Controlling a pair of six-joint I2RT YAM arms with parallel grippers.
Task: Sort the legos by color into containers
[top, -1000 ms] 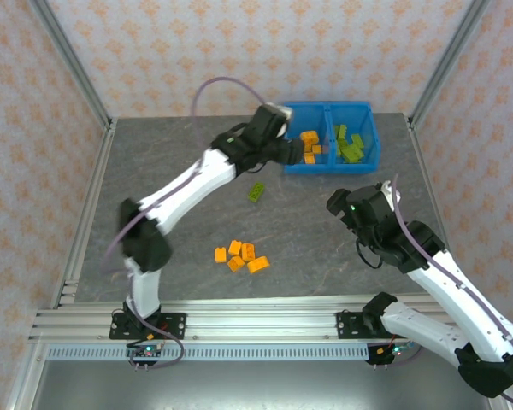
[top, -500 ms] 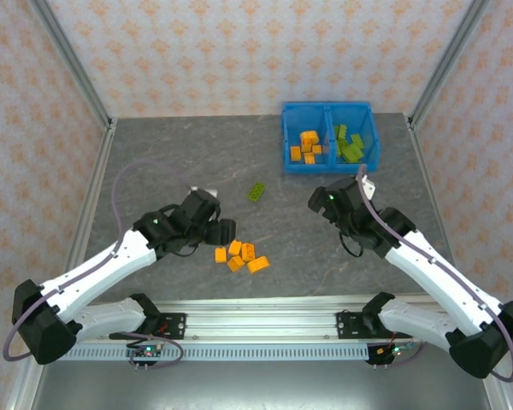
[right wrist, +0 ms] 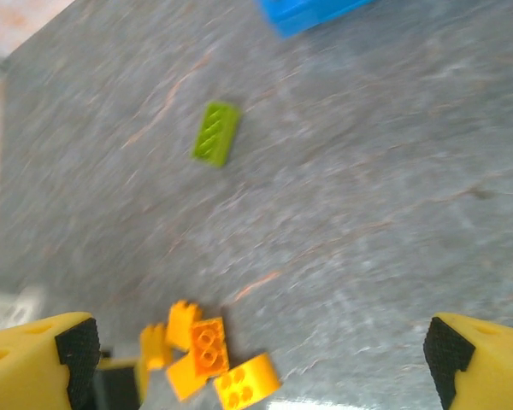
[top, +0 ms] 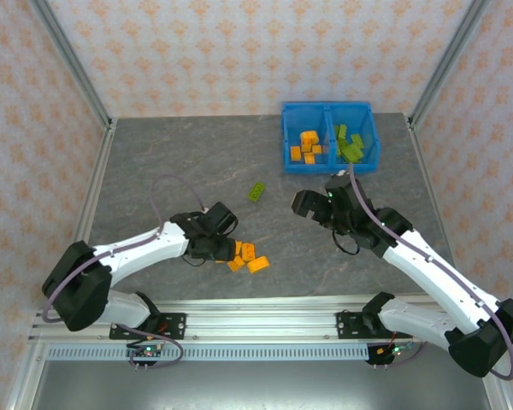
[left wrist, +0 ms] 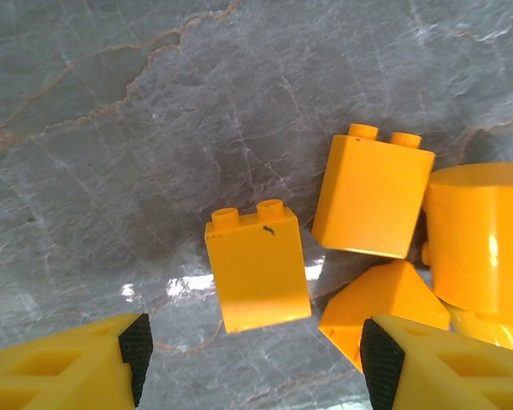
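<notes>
We find the left tool [left wrist: 258, 360] low over the grey, veined, stone-look bench [top: 171, 162]. Its yellow, black-padded fingers [left wrist: 135, 352] stand apart on either side of a smooth orange two-stud brick [left wrist: 258, 272] and grip nothing. Just beside that brick lie a second two-stud orange brick [left wrist: 374, 198], an orange wedge [left wrist: 383, 309] and a rounded orange piece [left wrist: 474, 243]. The right tool [right wrist: 263, 352] hangs wide and empty above bare bench. A lime green studded brick [right wrist: 215, 132] lies alone, well apart from both the cluster and the glossy blue bin [top: 325, 168]. The bin's left compartment holds orange bricks [top: 308, 145], the right lime green ones [top: 350, 145].
</notes>
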